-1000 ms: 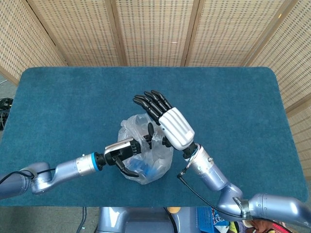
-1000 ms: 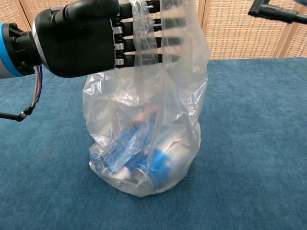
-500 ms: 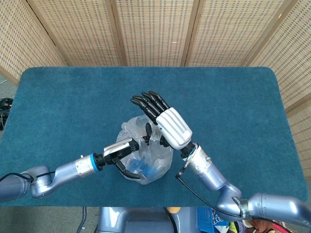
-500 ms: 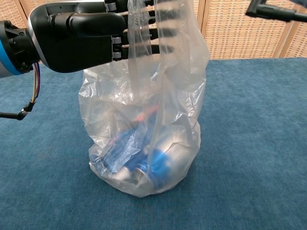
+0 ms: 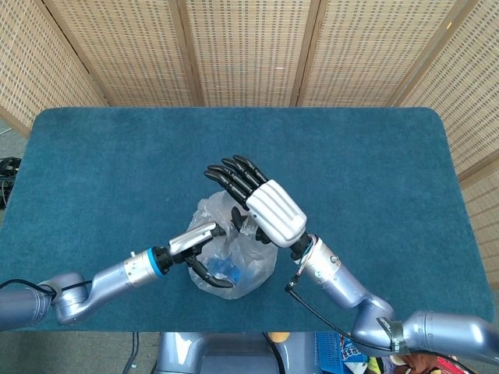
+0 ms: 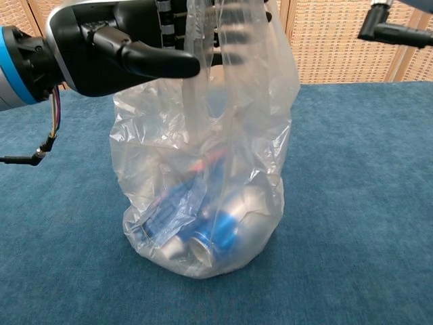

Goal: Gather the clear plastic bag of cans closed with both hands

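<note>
Left hand pinches the crinkled clear plastic bag of blue-and-silver cans at frame centre; right hand hovers above it, fingers spread apart.

Bag stands mid-table, near edge side; only obstacle on cloth. Bare cloth all round: wide to left, right and far side, narrower strip on near side. Left hand occupies bag's left flank, fingers at its mouth. Right hand spread over bag's top, blocking approach from above and right. Cans fill bag bottom; upper bag slack.
</note>
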